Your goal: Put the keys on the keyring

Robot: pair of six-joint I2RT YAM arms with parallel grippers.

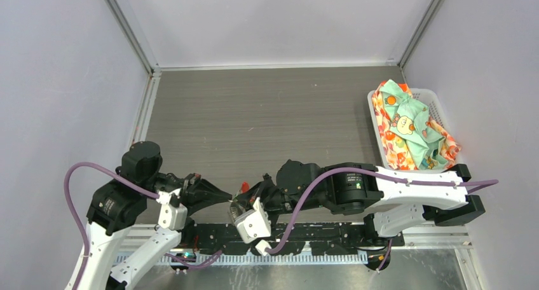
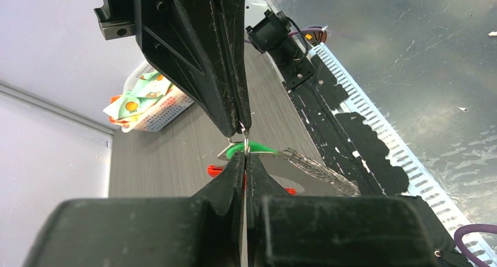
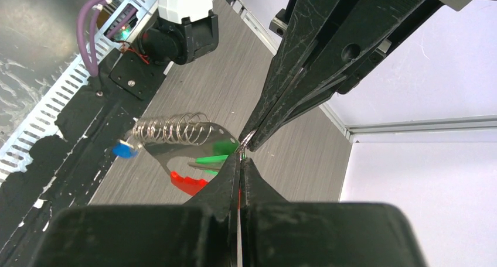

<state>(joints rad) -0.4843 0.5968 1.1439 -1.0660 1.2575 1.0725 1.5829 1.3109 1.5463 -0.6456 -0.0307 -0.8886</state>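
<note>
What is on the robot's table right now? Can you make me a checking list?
Surface: grey wood-grain table.
Job's things: green-headed key, silvery chain and red loop by the fingertips; blue-headed key near the chain.
Clutter: white basket holding patterned cloth.
Grippers: left gripper and right gripper both shut, tip to tip.
Cables: purple cable loops along each arm.
Surroundings: pale walls.

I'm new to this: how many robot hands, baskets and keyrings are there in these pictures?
Hands: 2 (left hand, right hand)
Basket: 1
Keyring: 1
Total: 4
</note>
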